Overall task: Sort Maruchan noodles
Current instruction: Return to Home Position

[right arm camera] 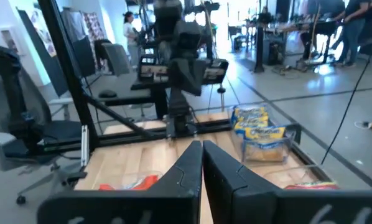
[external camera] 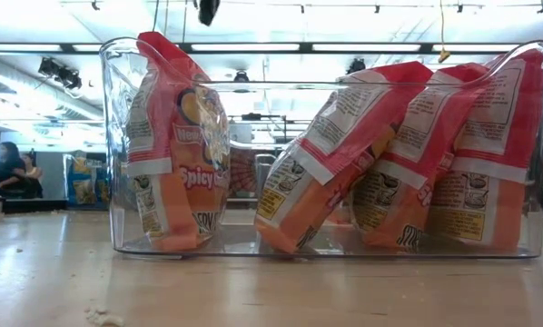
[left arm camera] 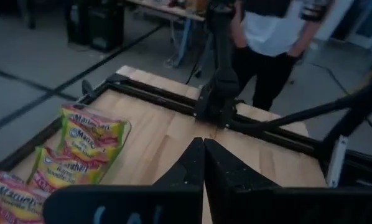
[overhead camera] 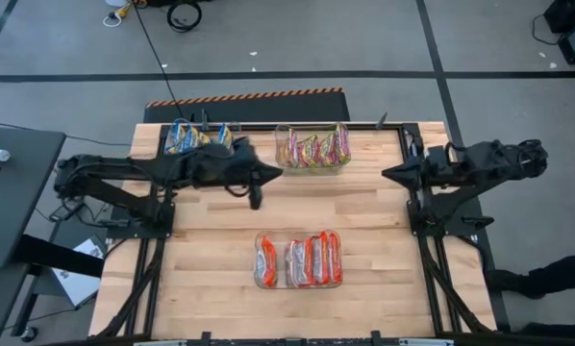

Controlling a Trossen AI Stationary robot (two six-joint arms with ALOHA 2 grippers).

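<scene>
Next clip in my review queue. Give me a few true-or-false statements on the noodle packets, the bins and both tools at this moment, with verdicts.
1. The orange packets sit in a clear bin of their own. True.
2. The left tool grips a packet. False: it is shut on nothing, above the bare table.
3. The blue packets and the green-pink packets share one bin. False: each colour has its own bin, side by side at the far edge.
4. The right tool is shut and holds nothing. True.
5. Every orange packet stands upright. False: in the low view one packet leans against its neighbours.
</scene>
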